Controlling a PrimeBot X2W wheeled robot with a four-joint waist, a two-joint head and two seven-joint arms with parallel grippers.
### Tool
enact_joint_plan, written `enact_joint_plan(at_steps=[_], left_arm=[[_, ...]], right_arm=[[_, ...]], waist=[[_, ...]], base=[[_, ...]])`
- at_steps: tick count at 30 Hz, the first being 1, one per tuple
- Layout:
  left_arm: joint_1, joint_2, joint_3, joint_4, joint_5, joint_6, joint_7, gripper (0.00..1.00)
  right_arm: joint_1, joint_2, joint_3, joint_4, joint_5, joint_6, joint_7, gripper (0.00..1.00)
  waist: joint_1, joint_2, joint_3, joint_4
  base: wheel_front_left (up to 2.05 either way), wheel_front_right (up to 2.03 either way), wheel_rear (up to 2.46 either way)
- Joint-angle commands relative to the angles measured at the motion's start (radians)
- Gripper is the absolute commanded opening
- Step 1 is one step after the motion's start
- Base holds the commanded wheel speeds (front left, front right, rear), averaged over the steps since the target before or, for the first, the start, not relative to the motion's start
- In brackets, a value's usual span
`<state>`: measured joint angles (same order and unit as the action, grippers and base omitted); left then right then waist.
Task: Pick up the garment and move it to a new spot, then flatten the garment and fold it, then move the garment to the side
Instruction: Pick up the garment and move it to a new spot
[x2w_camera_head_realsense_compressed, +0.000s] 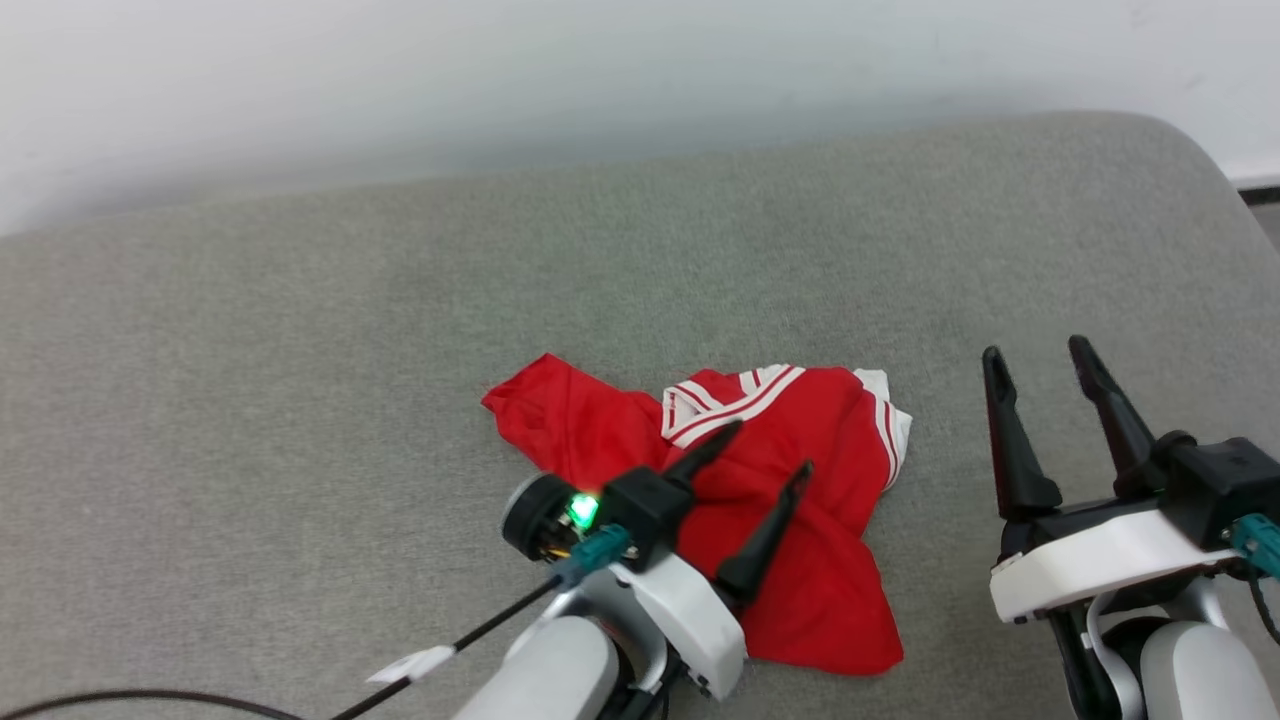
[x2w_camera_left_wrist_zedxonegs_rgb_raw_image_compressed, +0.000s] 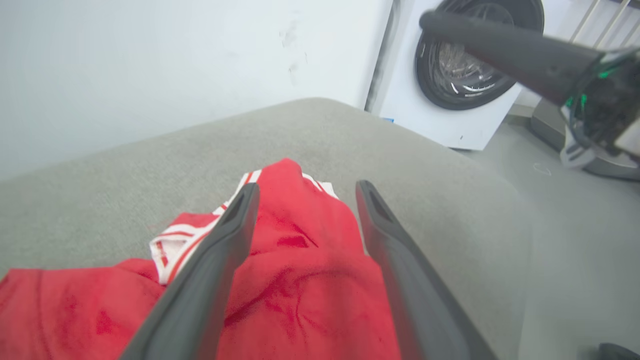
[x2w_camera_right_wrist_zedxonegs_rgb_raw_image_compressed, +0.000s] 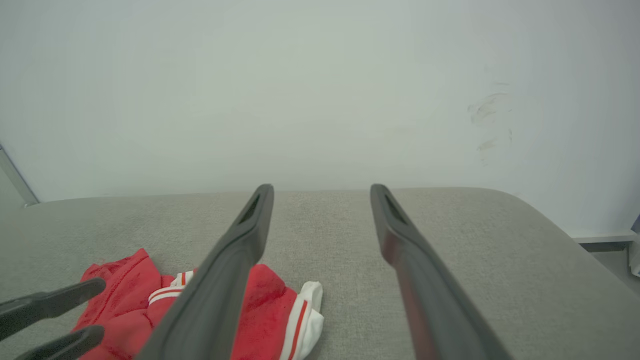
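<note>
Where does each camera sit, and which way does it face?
Head view: on the head, looking down at the garment on the grey cushion; left gripper over it, right gripper beside it.
Left wrist view: on the left wrist, along its own fingers, toward a washing machine.
Right wrist view: on the right wrist, along its own fingers, toward the wall.
Shared: both wrist views catch the garment and the other arm's fingers.

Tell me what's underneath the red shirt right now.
The garment lies crumpled on the grey cushion, which shows at its edges. Whatever is beneath the bunched folds is covered, and so is the fabric's underside.
</note>
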<state>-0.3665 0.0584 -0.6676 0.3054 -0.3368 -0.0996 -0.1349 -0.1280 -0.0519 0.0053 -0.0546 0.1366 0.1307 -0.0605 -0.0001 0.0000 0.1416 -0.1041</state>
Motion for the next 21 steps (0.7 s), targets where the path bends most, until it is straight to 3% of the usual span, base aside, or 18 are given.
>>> enact_joint_plan(at_steps=[1, 13, 21], left_arm=[[0.006, 0.007, 0.019, -0.022, 0.004, 0.015, -0.039, 1.0], [0.133, 0.111, 0.269, -0.122, -0.017, 0.205, -0.128, 1.0], [0.262, 0.199, 0.4, -0.194, -0.025, 0.268, -0.132, 1.0]], right_arm=[[0.014, 0.002, 0.007, 0.0, -0.009, 0.0, 0.006, 1.0], [0.109, 0.002, -0.02, -0.03, -0.04, 0.0, 0.06, 1.0], [0.155, 0.002, -0.033, -0.051, -0.031, 0.0, 0.078, 1.0]], waist=[[0.0001, 0.0, -0.034, 0.023], [0.0001, 0.0, -0.132, 0.084], [0.0001, 0.0, -0.155, 0.105]], base=[[0.0, 0.0, 0.0], [0.0, 0.0, 0.0], [0.0, 0.0, 0.0]])
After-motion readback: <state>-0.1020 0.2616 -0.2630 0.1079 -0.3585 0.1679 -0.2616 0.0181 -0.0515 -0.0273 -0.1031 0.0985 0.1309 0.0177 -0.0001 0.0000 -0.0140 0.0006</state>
